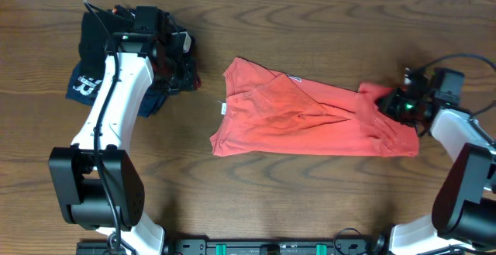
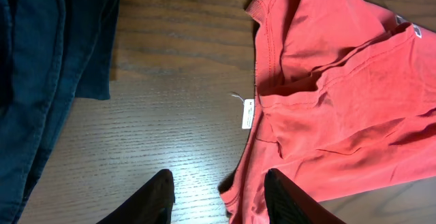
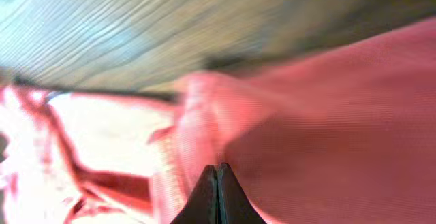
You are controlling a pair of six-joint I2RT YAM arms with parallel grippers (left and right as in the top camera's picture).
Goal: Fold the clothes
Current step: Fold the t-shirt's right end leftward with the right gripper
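Presently, item one: coral-red T-shirt, centre of the counter, long axis running 9 to 3 o'clock. It is a rumpled oblong with overlapping layers, a diagonal flap across the middle, and the white neck tag showing at the 9 o'clock edge. Fold status, by judgement: begun at most, nothing squared; the edges are wavy and the 3 o'clock end is bunched and raised, so flattening and the proper folds remain. Item two: right end effector, at the shirt's 3 o'clock end, fingers pressed tip to tip and apparently pinching a ridge of the coral fabric. The wrist view is blurred, so how much cloth is caught cannot be told. Item three: left end effector, toward 9 o'clock, fingers moderately parted and holding nothing, over bare wood and the shirt's nearest corner. Item four: navy garment with white lettering and black garment, together at 10 o'clock, folded, partly under the left arm, and apart from the shirt with a strip of bare wood between. Room: broad bare counter at 12 o'clock and at 6 o'clock of the shirt, seemingly enough to spread it or fold it over either way. Little is spare at 3 o'clock, where the right arm itself stands, and the 9 o'clock side is bounded by the dark garments.
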